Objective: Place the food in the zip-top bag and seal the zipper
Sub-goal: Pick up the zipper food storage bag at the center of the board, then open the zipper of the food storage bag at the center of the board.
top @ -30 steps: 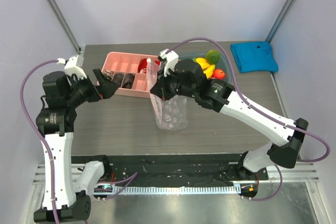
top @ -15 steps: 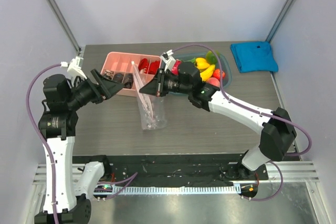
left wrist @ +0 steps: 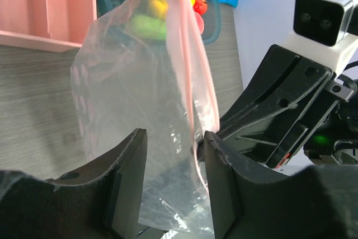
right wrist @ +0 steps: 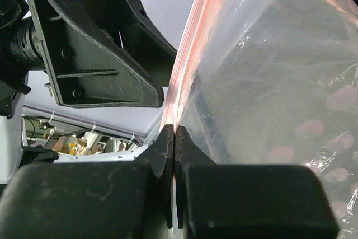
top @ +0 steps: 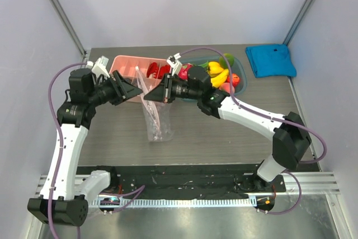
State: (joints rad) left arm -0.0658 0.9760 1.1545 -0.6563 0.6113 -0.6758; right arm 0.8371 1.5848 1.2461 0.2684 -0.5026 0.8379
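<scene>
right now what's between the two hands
The clear bag hangs between the left hand and the right hand, which pinches its pink zipper. Top and left wrist views show it.

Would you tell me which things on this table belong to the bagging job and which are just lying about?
Job: clear crinkly zip-top bag with pink dots; its pale-pink zipper strip; small colourful plastic toy food.
Lying about: pink divided plastic box; folded blue cloth.

No legible text, no labels (any view)
</scene>
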